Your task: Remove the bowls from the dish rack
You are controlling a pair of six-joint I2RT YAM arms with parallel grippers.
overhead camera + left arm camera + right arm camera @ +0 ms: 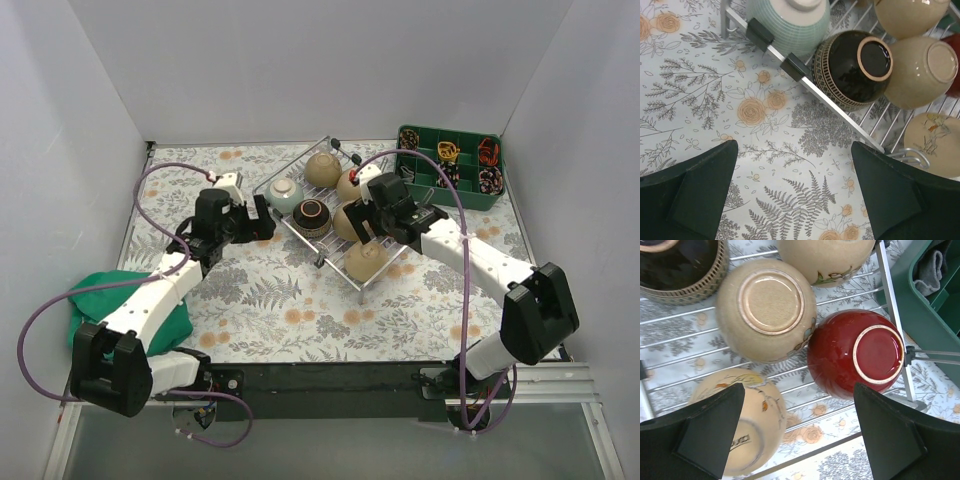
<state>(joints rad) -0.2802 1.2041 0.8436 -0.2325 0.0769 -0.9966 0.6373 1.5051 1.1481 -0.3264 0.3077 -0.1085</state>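
Red bowl (pixel 840 360) beside tan bowl (pixel 765 307), upturned on rack (pixel 893 305).

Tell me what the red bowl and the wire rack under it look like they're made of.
Red bowl: probably glazed ceramic; glossy with bright highlights and a paler, unglazed-looking foot ring. Dish rack: apparently metal, with thin silver, slightly shiny wires; steel or chrome plating can't be told.

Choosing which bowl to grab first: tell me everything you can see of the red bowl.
The red bowl looks like glossy ceramic, overturned with its pale-edged foot ring facing up. It rests on the dish rack by the rim next to the green tray, against a tan bowl. The right gripper is open above, not touching it.
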